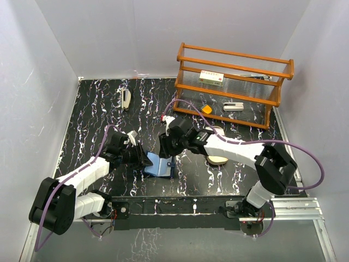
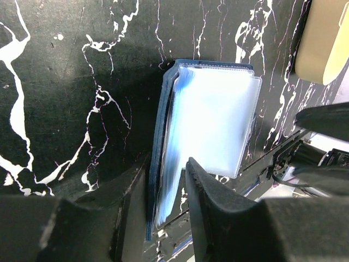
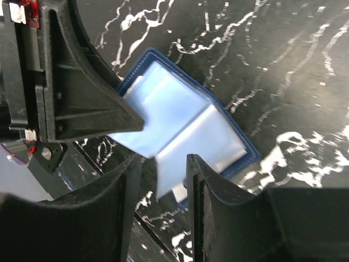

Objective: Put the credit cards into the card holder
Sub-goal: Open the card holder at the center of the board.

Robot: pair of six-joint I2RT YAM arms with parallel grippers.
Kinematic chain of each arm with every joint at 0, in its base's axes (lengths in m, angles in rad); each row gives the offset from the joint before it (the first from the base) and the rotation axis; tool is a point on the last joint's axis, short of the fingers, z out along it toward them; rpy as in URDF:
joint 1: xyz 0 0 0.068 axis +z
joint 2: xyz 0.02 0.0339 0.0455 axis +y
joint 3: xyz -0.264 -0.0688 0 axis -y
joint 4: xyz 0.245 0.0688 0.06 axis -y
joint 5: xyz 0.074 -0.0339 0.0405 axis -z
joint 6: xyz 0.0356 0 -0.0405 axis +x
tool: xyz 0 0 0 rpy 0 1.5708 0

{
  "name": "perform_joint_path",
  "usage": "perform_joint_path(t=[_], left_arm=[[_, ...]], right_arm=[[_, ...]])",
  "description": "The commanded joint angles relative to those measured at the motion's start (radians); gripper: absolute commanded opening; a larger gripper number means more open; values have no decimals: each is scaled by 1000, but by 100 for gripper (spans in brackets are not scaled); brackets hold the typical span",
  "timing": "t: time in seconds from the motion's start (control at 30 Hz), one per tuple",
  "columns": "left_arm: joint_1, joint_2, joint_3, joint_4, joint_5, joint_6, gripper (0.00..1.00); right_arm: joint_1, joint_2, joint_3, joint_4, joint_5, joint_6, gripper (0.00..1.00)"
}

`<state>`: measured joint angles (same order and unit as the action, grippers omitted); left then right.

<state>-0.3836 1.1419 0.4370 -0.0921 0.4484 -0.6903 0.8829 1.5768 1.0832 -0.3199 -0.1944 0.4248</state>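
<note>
fwiw the card holder (image 1: 158, 164) lay open on the table (image 1: 98, 109) btwn both arms, long side pointing at the left gripper (image 2: 168, 174), which was still closing on its edge, right gripper (image 3: 163, 164) jaws apart over a clear sleeve (image 3: 182, 134).

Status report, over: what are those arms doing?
Left gripper still closing on open card holder edge. Right gripper open, straddling its clear sleeve. No card in view. Nothing in the way.

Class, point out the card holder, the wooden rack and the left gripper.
card holder (image 2: 210, 120), left wrist view, on its pale clear sleeves.
wooden rack (image 1: 234, 52), top external view, on its top rail.
left gripper (image 2: 166, 164), left wrist view, midway between fingertips.
</note>
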Motion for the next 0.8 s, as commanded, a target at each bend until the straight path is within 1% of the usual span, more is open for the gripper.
perform_joint_path(t=[0.0, 0.07, 0.13, 0.17, 0.27, 0.4, 0.47, 0.53, 0.6, 0.73, 0.77], left_arm=[[-5, 3, 28, -15, 4, 8, 28], [-5, 0, 25, -15, -2, 6, 25], [-5, 1, 25, -20, -15, 6, 17], [-5, 3, 25, -24, -23, 5, 15], [-5, 10, 27, -50, -66, -1, 11], [-5, 5, 24, -83, -123, -7, 12], [-5, -1, 21, -89, -140, -10, 16], [-5, -8, 14, -83, -141, -16, 18], [-4, -12, 9, -77, -139, -19, 17], [-5, -11, -2, -57, -123, -26, 1], [-5, -10, -3, -51, -116, -26, 0]], right_arm=[[35, 57, 5, 131, -13, 111, 34], [36, 82, -3, 129, -5, 119, 31], [35, 106, -8, 112, 10, 121, 28], [37, 118, -11, 97, 21, 122, 27], [37, 142, -33, 49, 73, 113, 26], [37, 158, -74, -11, 148, 93, 26], [37, 190, -102, -22, 167, 85, 26], [37, 189, -123, -24, 180, 81, 26], [38, 182, -139, -15, 180, 70, 26], [40, 171, -141, -6, 183, 46, 27], [40, 170, -134, -11, 188, 39, 27]])
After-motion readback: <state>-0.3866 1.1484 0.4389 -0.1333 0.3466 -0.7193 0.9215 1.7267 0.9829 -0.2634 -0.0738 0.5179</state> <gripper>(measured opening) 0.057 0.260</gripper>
